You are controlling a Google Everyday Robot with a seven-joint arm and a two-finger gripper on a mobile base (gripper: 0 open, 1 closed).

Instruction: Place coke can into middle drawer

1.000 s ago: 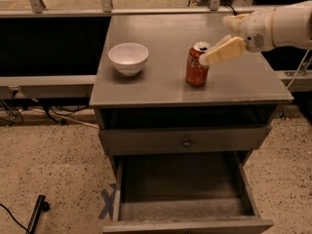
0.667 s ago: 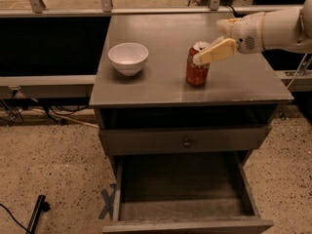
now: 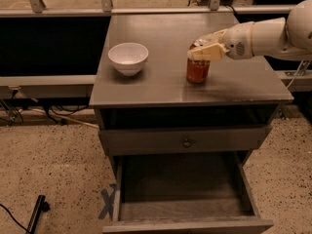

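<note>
**Gripper moves in over the can**

Camera view: since the earlier frame the gripper [image 3: 196, 49] has slid left, from beside the coke can [image 3: 197, 71] to sit at its top. The can stands upright where it was, on the cabinet top [image 3: 146, 84], to the right of the white bowl [image 3: 128, 57]. Whether the gripper has clamped on the can, I cannot tell. The middle drawer [image 3: 180, 209] stands open below, well apart from the can. The risk, as I judge it: so high a hold could tip the can or let it slip during the lift, and a drop could miss the drawer.
</note>
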